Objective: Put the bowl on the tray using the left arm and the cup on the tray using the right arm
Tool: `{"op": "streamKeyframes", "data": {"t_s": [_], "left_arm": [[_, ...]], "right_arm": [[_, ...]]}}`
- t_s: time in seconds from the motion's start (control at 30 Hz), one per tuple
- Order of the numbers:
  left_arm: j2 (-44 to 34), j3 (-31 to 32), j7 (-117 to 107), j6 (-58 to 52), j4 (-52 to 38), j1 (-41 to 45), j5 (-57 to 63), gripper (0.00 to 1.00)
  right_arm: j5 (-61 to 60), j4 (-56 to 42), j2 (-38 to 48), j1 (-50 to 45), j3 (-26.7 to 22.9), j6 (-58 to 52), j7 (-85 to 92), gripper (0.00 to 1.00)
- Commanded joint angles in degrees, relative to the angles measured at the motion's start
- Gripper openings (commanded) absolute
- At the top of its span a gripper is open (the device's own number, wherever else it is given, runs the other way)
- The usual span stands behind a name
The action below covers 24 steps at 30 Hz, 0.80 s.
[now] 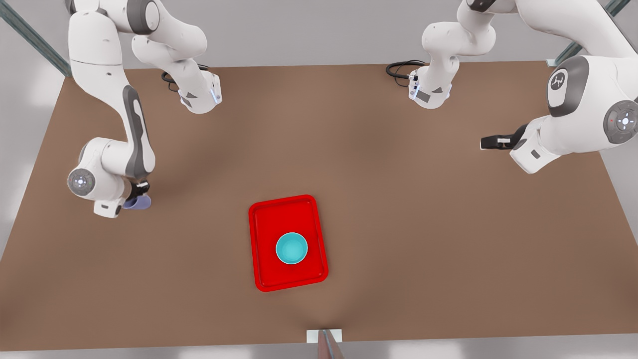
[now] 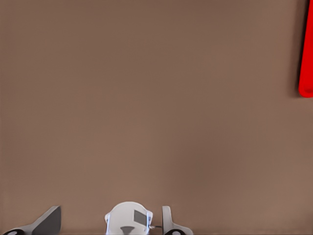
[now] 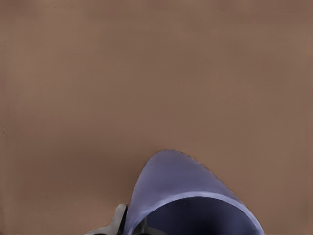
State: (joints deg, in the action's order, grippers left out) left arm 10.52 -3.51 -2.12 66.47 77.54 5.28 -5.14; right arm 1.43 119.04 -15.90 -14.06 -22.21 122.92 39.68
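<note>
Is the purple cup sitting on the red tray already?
No, the cup is held by the right gripper over the table, far from the tray.

A brown table (image 1: pixel 398 199) is seen across the front view, and its plain surface is also shown in both wrist views. Behind its far edge a pale grey wall (image 1: pixel 309 35) is seen. Two slanted grey-green metal struts are placed at the upper corners, one at the front view's left (image 1: pixel 35 37) and one at the front view's right (image 1: pixel 588 35). At the middle of the near edge a small white bracket (image 1: pixel 324 335) is fixed, and a thin brownish bar is attached to it.
</note>
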Motion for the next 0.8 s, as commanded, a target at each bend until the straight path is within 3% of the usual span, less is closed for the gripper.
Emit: {"op": "streamKeyframes", "data": {"t_s": [0.0,0.23,0.43,0.6,0.77], "left_arm": [[-0.1,0.0,2.2,-0.6,0.0,0.0,0.0,1.00],[-0.1,-0.1,2.2,-0.9,0.0,0.0,0.1,1.00],[-0.1,0.0,2.2,-1.3,0.0,0.0,0.1,1.00],[-0.1,0.0,1.4,-1.3,0.0,0.5,0.1,1.00],[-0.1,0.0,1.4,-1.3,0.0,0.5,0.1,1.00]], "right_arm": [[-0.7,-4.4,0.2,-6.1,0.1,-2.6,2.7,0.21],[-5.4,-17.6,-5.5,-31.4,-0.5,-0.7,-7.5,0.21],[-8.2,-25.9,-14.7,-36.8,0.1,2.6,-8.7,0.21],[-11.0,-26.1,-20.0,-39.4,1.0,10.1,-11.1,0.21],[-11.0,-26.1,-22.0,-39.8,1.8,10.9,-11.1,0.21]]}}
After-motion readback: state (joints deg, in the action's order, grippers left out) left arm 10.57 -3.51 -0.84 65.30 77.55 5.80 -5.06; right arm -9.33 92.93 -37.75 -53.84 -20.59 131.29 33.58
